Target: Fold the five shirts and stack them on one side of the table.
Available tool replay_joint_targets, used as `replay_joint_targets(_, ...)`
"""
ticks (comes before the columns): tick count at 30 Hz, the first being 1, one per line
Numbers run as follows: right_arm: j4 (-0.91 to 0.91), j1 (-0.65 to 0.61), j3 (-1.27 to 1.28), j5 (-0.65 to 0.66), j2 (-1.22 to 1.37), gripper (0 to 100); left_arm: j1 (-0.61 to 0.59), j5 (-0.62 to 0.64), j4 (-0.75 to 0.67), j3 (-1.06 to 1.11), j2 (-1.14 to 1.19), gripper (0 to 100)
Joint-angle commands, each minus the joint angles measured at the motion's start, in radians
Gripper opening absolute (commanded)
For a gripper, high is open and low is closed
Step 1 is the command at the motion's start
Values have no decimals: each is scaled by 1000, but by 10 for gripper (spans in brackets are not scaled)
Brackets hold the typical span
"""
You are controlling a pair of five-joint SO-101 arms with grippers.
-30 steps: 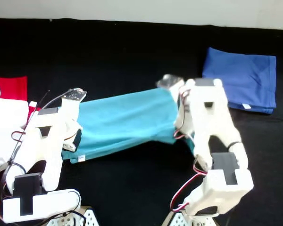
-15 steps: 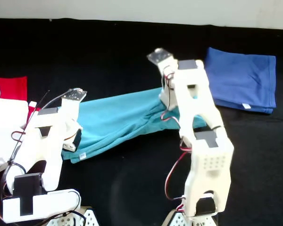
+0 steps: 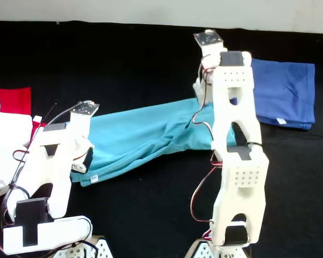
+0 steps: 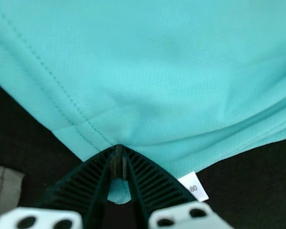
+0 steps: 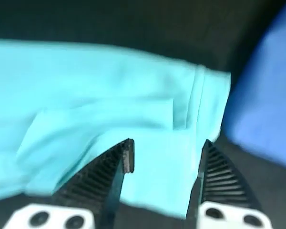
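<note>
The left gripper point(image 4: 118, 151) pinches the hem of the long teal knit shirt point(image 3: 145, 134) lying mid-table; the right gripper point(image 5: 165, 155) hangs wide open above its other end, beside the folded blue shirt point(image 3: 282, 91).

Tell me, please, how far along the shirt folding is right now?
Done: one blue shirt lies folded at the far right. In hand: the teal shirt lies stretched across the middle, partly folded. The left end effector is shut on its corner, and the right end effector is open above its other end. Left: finishing the teal one, then the red shirt and white cloth at the left edge.
</note>
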Motion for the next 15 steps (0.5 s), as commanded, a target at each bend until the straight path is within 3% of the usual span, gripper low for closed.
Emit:
replay_joint_targets(1, 67, -25, -41, -9, -73, 67, 4, 6, -41, 2, 5, 8)
replay_joint_targets(2, 65, -27, -33, -8, -71, 1, 4, 8, -41, 2, 5, 8)
replay_joint_targets(15, 62, -206, 199, -11, -96, 7, 4, 8, -41, 2, 5, 8)
